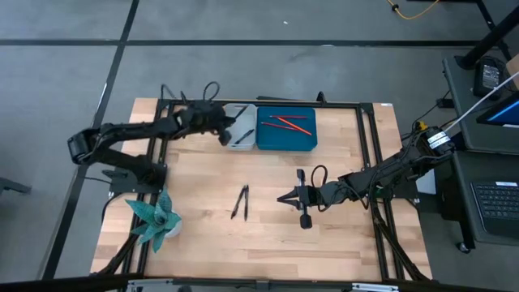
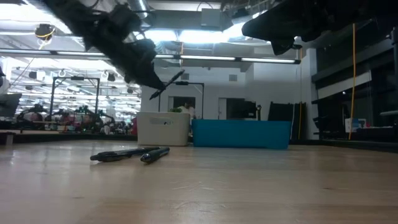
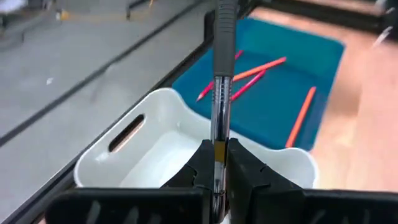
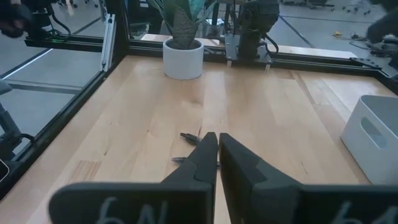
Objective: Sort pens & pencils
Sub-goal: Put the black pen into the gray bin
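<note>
Clamped tight on one of the pens [image 3: 219,99], your left gripper [image 3: 217,163] hangs right above the white bin [image 3: 124,163], the dark barrel jutting out past its fingertips. Directly beneath the pinch lies the bin's pale floor; just beyond the bin's far wall sits the blue tray [image 3: 323,50], touching it or nearly so, with the pencils [image 3: 258,68] already lying inside. The step in hand looks like delivery of a pen to the white bin. Your next move calls for lowering a little so the barrel clears the rim, then parting the fingers so the pen drops in rather than bouncing toward the tray. Well apart from that claw, out on the bare table [image 1: 268,235], two more pens [image 1: 241,201] wait side by side. Your right gripper [image 1: 285,197] hovers near them, fingers pressed together on nothing, a short way above the wood.
</note>
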